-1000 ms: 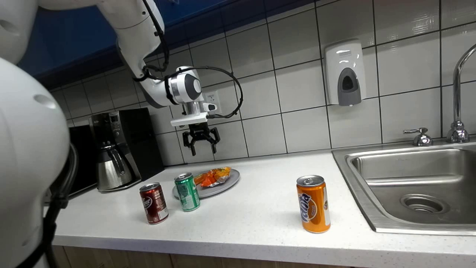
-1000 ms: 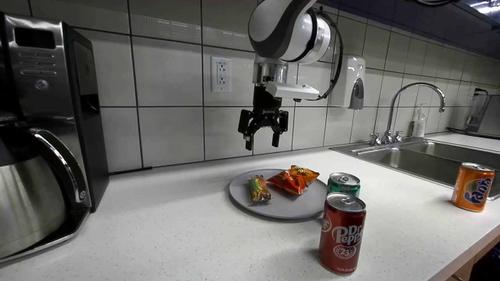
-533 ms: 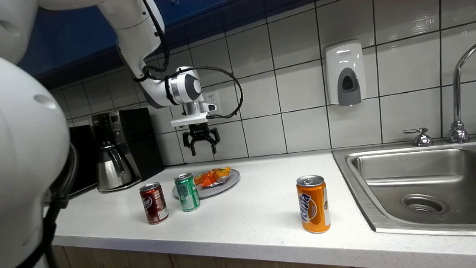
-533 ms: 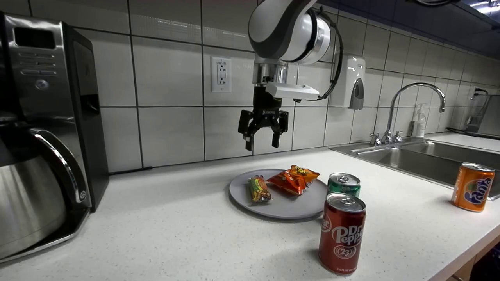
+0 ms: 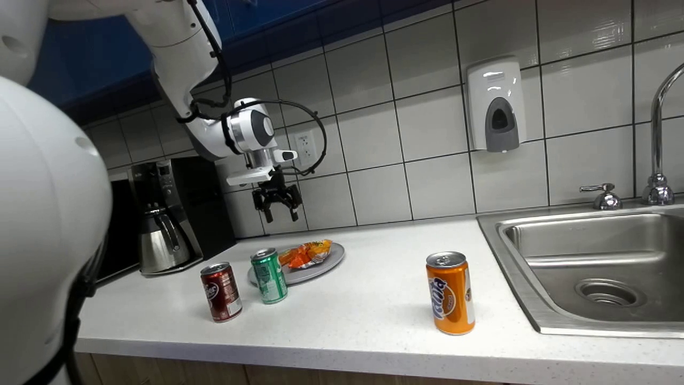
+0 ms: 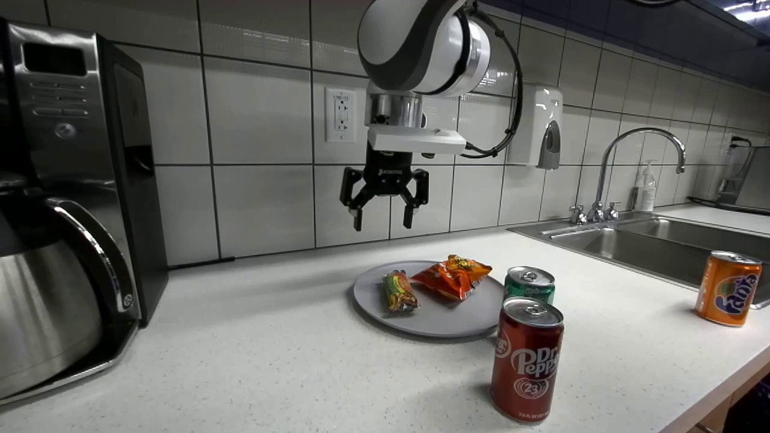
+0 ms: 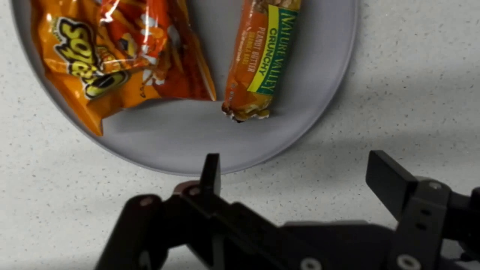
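While the wrist view showed the empty gripper (image 7: 294,154), fingers (image 7: 388,182) wide apart, a granola bar (image 7: 260,56) lay on the plate (image 7: 180,142). In an exterior view, an orange bag (image 6: 454,278) lay there too; in an exterior view, a green can (image 5: 269,276) stood nearby.

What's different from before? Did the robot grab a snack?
The arm and its tool shifted toward the picture's left in both exterior views, nearer the coffee maker, and the tool seems slightly turned. Nothing was grabbed or let go: the tool is still open and empty. The plate, orange bag, granola bar, red can, green can and orange can stayed put.
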`<move>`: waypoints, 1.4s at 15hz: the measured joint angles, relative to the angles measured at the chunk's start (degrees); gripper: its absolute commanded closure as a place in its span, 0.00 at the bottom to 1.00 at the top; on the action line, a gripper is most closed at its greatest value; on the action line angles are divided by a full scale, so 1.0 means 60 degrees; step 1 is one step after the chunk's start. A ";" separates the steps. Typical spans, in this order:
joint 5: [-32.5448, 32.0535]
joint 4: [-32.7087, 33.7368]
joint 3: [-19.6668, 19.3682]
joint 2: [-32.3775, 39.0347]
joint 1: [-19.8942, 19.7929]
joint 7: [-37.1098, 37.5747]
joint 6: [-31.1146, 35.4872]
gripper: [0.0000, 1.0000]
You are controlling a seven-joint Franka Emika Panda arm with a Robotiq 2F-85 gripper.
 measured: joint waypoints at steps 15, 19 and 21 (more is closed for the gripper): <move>0.0044 -0.0470 -0.0428 0.0392 0.0483 0.2982 0.0391 0.00; 0.0190 -0.0681 -0.0403 0.0393 0.0483 0.3139 0.0510 0.00; 0.0306 -0.0837 -0.0401 0.0394 0.0483 0.3153 0.0671 0.00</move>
